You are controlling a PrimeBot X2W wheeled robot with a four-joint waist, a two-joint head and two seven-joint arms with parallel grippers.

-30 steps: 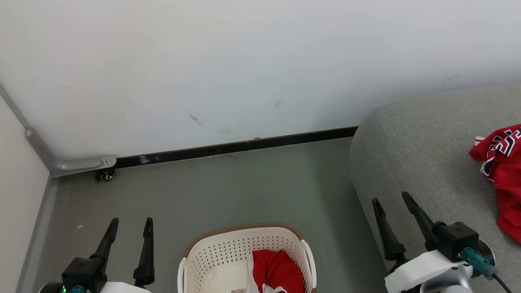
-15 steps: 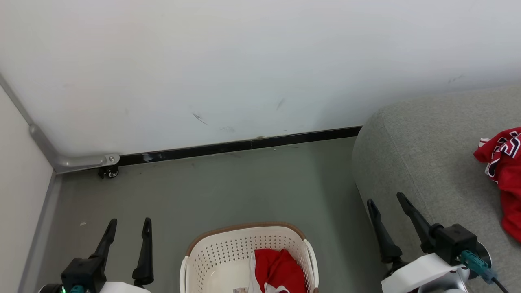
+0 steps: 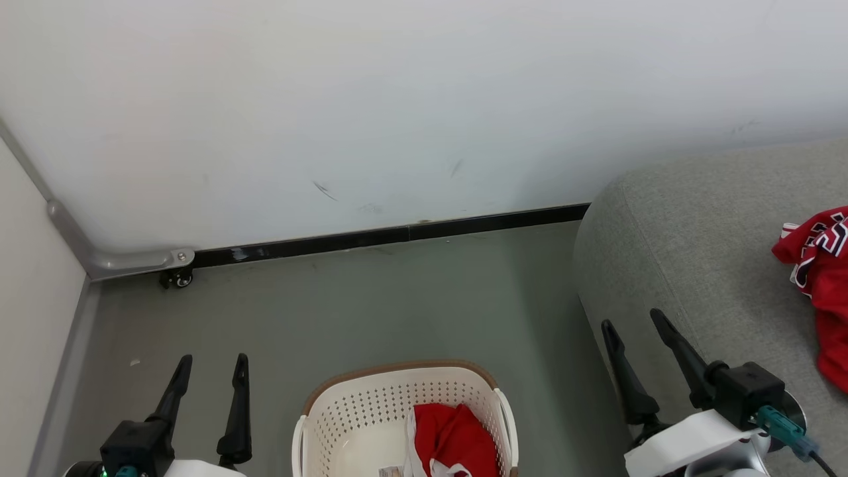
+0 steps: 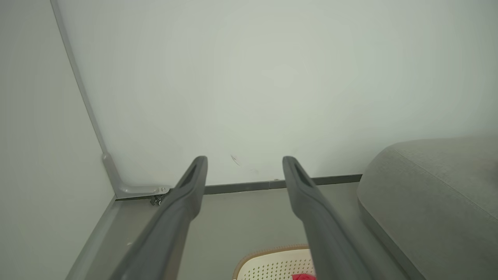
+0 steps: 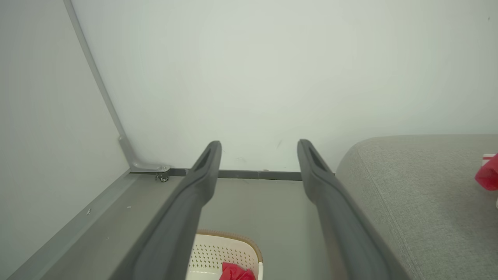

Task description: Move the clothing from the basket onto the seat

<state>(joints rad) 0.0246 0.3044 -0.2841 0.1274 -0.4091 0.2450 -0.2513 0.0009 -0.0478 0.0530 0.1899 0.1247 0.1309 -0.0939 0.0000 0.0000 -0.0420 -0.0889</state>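
Observation:
The cream basket (image 3: 344,424) with its brown rim stands on the floor at the bottom centre, and red clothing (image 3: 454,437) with white trim lies bunched in its right half. Another red garment with black-and-white lettering (image 3: 818,285) rests on the grey seat (image 3: 695,252) at the right edge. My left gripper (image 3: 212,361) hangs open and empty to the left of the basket. The right gripper (image 3: 633,318) is open and empty above the seat's near left corner. In the wrist views the basket (image 4: 272,266) (image 5: 218,252) lies below the open fingers.
A white wall with a black baseboard (image 3: 397,235) closes the back. A grey metal rail with a small caster (image 3: 175,278) runs along the left corner. Grey floor (image 3: 371,311) stretches between basket and wall.
The view has shifted slightly left, so the camera moved. The right gripper shifted a little within the picture. Both grippers stay open; the clothing is unmoved.

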